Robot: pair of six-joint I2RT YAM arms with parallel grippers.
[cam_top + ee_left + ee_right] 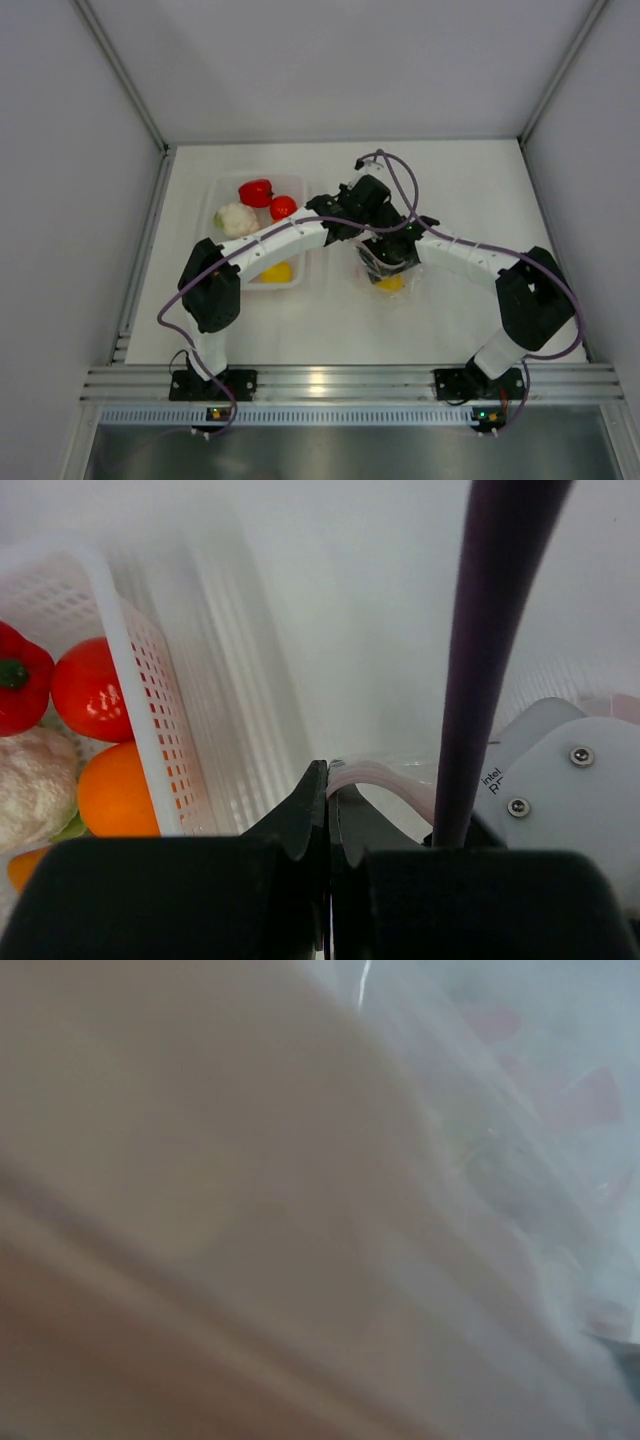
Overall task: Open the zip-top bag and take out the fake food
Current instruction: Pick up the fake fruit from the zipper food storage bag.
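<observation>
The zip-top bag (385, 272) stands at mid-table with a yellow piece of fake food (391, 283) inside. My left gripper (360, 225) (330, 772) is shut on the bag's pink zip strip (385, 778) at its mouth. My right gripper (388, 256) reaches down into the bag from the right, its fingers hidden by plastic. The right wrist view shows only blurred clear film (480, 1120) pressed close to the lens. More fake food lies in the white tray (300, 182): a red pepper (256, 191), tomato (283, 207), cauliflower (236, 219) and a lemon (277, 271).
The tray's perforated white wall (150, 680) stands just left of my left fingers, with an orange (118, 792) behind it. The right wrist camera housing (570, 790) and a purple cable (490, 660) crowd the right side. White walls enclose the table.
</observation>
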